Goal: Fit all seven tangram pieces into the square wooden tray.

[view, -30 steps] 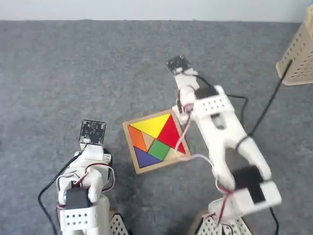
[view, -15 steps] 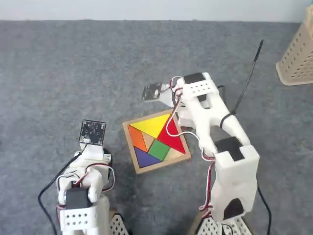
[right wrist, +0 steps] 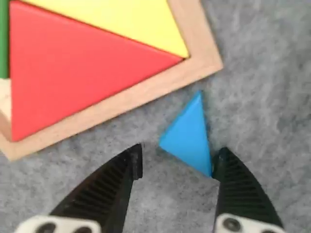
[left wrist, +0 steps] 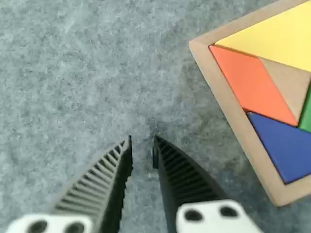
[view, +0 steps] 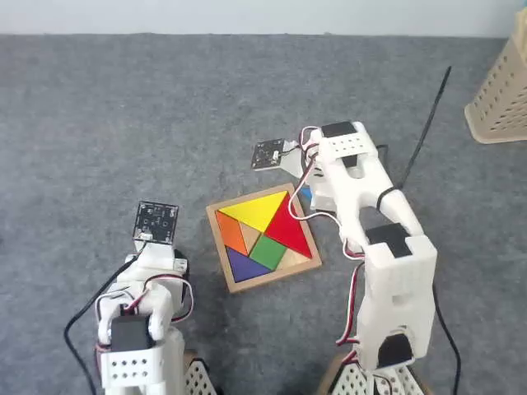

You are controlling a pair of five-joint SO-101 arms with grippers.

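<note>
The square wooden tray (view: 233, 284) lies mid-table and holds yellow (view: 255, 211), red (view: 290, 226), orange, green and dark blue pieces, with bare wood showing in two small gaps. A light blue triangle (right wrist: 189, 136) lies flat on the carpet just outside the tray's corner (right wrist: 204, 58), also visible as the light blue triangle (view: 305, 192) from above. My right gripper (right wrist: 179, 154) is open, one finger on each side of this triangle. My left gripper (left wrist: 142, 143) is slightly open over bare carpet beside the tray's edge (left wrist: 228, 102), holding nothing.
Grey carpet covers the whole table. A beige perforated basket (view: 501, 86) stands at the far right edge. A black cable (view: 424, 136) rises behind the right arm (view: 362, 185). The left arm (view: 140, 321) sits folded at the near left.
The right arm pulled back from beyond the tray and turned its wrist, settling over the tray's far right corner with the blue triangle between its fingers. The left arm stayed still.
</note>
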